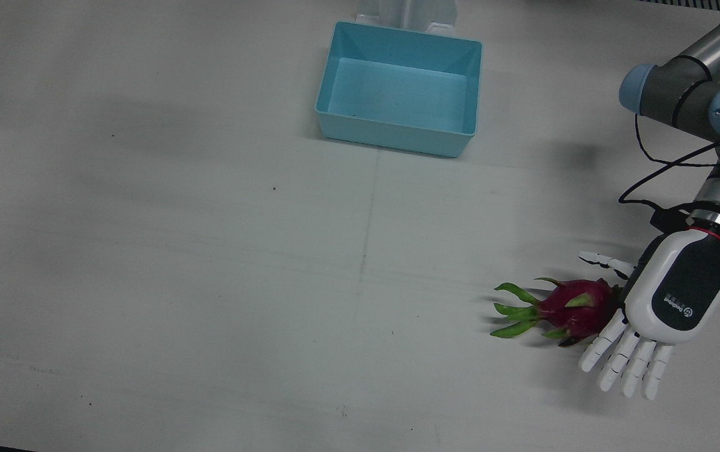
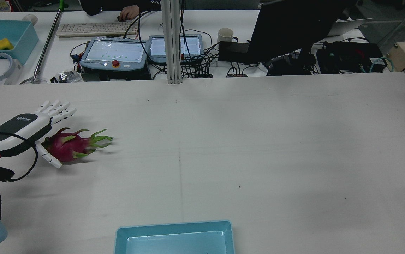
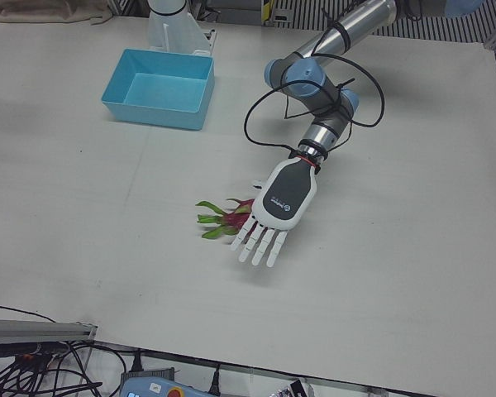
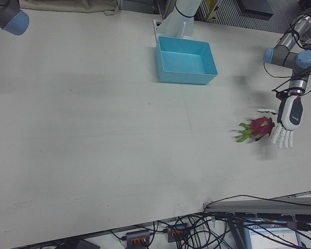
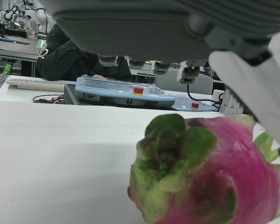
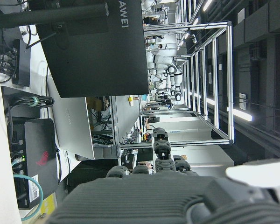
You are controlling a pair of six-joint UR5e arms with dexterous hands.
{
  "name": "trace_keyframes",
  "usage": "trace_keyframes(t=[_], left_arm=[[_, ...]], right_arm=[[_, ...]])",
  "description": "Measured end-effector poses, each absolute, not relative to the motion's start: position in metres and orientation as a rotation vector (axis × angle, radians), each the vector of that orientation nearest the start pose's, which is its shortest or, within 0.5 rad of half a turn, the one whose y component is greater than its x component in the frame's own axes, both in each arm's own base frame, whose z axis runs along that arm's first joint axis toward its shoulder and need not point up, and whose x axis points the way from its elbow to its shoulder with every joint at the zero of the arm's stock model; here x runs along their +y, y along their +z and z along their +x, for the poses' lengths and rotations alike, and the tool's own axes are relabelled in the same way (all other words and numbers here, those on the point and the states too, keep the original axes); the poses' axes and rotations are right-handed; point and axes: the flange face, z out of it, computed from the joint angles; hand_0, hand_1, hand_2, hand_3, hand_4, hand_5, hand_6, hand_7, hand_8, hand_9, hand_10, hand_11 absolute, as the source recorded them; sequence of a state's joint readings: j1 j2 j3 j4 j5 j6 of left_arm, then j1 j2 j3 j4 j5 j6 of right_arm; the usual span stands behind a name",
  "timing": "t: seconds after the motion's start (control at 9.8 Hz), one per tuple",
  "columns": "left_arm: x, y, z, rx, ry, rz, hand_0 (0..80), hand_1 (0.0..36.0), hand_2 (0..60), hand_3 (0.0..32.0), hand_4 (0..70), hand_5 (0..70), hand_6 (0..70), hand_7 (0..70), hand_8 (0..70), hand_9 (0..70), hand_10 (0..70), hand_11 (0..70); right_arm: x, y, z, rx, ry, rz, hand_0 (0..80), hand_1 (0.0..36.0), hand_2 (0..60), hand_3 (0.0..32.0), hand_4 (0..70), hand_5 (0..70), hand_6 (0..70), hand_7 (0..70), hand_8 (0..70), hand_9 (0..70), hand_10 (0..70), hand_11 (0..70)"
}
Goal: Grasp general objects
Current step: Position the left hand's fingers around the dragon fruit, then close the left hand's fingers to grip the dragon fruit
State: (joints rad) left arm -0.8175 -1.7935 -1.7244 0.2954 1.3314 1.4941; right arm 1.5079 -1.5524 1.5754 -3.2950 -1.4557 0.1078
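A magenta dragon fruit [image 1: 570, 307] with green leafy tips lies on the white table, also seen in the rear view [image 2: 66, 146], the left-front view [image 3: 234, 217] and the right-front view [image 4: 259, 126]. My left hand [image 1: 667, 307] hovers just over its blunt end, palm down, fingers [image 1: 626, 361] stretched flat and apart, thumb [image 1: 607, 260] off to the side. It is open and holds nothing. The left hand view has the fruit [image 5: 214, 172] close under the palm. My right hand [image 6: 154, 200] appears only in its own view, pointed away from the table, fingers loosely extended.
A light blue bin [image 1: 400, 88] stands at the robot's side of the table, well away from the fruit. Beyond the table's far edge are teach pendants [image 2: 114, 53], a keyboard [image 2: 89, 29], a monitor [image 2: 294, 24] and a person's hand [image 2: 129, 14].
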Motion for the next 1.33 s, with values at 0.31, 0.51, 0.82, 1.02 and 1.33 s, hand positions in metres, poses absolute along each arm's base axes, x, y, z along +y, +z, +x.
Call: trace_keyframes(t=[0.31,0.51,0.82,1.02,1.33], left_arm=[[-0.518,0.520,0.279,1.504,-0.812,0.838,57.4,29.2,14.0,2.2,0.0,5.7,0.0,6.2,0.0,0.0,0.0,0.0],[-0.508,0.517,0.303,1.503,-0.762,0.829,55.2,25.6,13.0,0.0,1.7,16.1,0.0,5.2,0.0,0.0,0.0,0.0],[-0.503,0.513,0.316,1.502,-0.740,0.828,54.9,26.4,9.8,4.2,0.0,5.0,0.0,3.2,0.0,0.0,0.0,0.0],[-0.502,0.510,0.315,1.490,-0.742,0.826,53.9,25.0,7.6,9.6,0.0,1.5,0.0,2.1,0.0,0.0,0.0,0.0],[-0.502,0.510,0.307,1.467,-0.751,0.825,57.9,29.7,12.0,10.2,0.0,1.0,0.0,2.9,0.0,0.0,0.0,0.0]], right_arm=[[-0.493,0.690,0.114,2.003,-2.275,0.040,0.0,0.0,0.0,0.0,0.0,0.0,0.0,0.0,0.0,0.0,0.0,0.0],[-0.493,0.690,0.114,2.003,-2.275,0.040,0.0,0.0,0.0,0.0,0.0,0.0,0.0,0.0,0.0,0.0,0.0,0.0],[-0.493,0.690,0.114,2.003,-2.275,0.040,0.0,0.0,0.0,0.0,0.0,0.0,0.0,0.0,0.0,0.0,0.0,0.0],[-0.493,0.690,0.114,2.003,-2.275,0.039,0.0,0.0,0.0,0.0,0.0,0.0,0.0,0.0,0.0,0.0,0.0,0.0],[-0.493,0.690,0.114,2.003,-2.276,0.039,0.0,0.0,0.0,0.0,0.0,0.0,0.0,0.0,0.0,0.0,0.0,0.0]])
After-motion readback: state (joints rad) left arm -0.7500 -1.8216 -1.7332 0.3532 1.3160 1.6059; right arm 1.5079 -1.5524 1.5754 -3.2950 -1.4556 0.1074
